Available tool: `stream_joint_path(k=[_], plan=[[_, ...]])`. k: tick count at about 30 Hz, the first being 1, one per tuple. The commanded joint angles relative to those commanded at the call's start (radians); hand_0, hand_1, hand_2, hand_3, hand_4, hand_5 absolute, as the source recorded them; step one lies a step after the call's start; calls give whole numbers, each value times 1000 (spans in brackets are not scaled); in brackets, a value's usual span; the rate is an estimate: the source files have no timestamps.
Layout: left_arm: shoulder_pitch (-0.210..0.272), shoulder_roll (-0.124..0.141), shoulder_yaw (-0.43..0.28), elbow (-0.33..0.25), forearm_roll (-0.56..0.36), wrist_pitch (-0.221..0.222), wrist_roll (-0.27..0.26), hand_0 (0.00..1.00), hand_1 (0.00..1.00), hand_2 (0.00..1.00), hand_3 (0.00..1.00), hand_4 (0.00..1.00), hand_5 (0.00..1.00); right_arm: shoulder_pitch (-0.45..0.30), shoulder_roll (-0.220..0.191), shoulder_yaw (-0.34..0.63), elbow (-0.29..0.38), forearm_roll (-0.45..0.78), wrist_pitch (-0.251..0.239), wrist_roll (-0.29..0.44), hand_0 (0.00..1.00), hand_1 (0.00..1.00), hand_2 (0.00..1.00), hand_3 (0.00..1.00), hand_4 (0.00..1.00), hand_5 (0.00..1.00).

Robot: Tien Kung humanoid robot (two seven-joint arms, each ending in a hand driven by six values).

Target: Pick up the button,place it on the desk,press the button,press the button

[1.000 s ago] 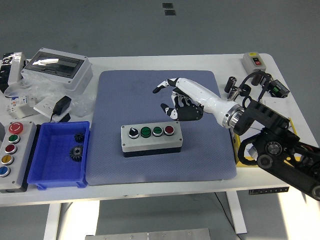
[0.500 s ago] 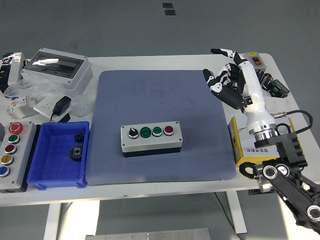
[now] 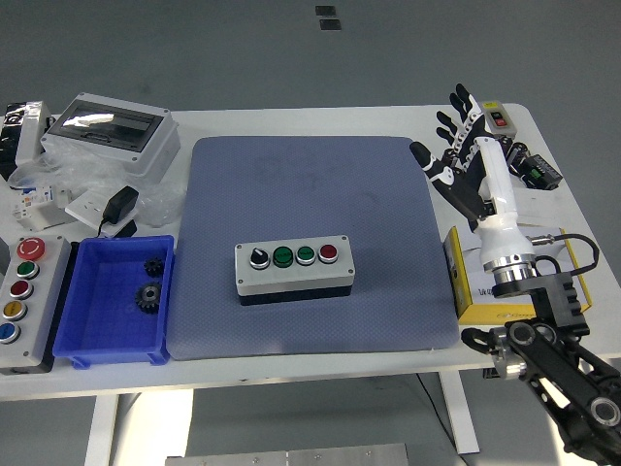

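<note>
A grey button box (image 3: 294, 269) rests on the blue-grey mat (image 3: 310, 184), a little in front of its middle. Its top carries a black knob, two green buttons and a red button (image 3: 328, 253) in a row. My right hand (image 3: 455, 144) is raised over the mat's far right corner with its fingers spread, holding nothing. It is well apart from the box, up and to the right of it. The left arm does not show.
A blue bin (image 3: 109, 309) with gears sits left of the mat. A second button panel (image 3: 23, 300) lies at the far left edge. A clear-lidded enclosure (image 3: 114, 133) and bags occupy the back left. A yellow box (image 3: 485, 286) and a small switch box (image 3: 497, 119) are on the right.
My right hand has swung from just above the box's right end out to the mat's far right corner, and its fingers have spread wider. The button box has stayed put.
</note>
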Motion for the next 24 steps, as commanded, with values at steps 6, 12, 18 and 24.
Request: stream_joint_path(k=[6,12,18,24], plan=[[10,-9,1,0,-10,3,-1,625,600,552,595,683,259,-71,61,110,-20,2,65,50,887,912,952,998,998,572],[23,-22,-9,0,1,3,10,624,600,553,598,682,260,-102,112,218,-94,88,121,90,861,843,866,925,973,848],[24,-31,-12,0,9,0,16,625,600,553,597,681,261,-123,146,266,-147,215,186,91,829,772,810,841,785,998],[6,-26,-5,0,4,1,5,624,600,553,597,681,260,-121,148,253,-126,225,191,86,814,731,767,746,536,998]])
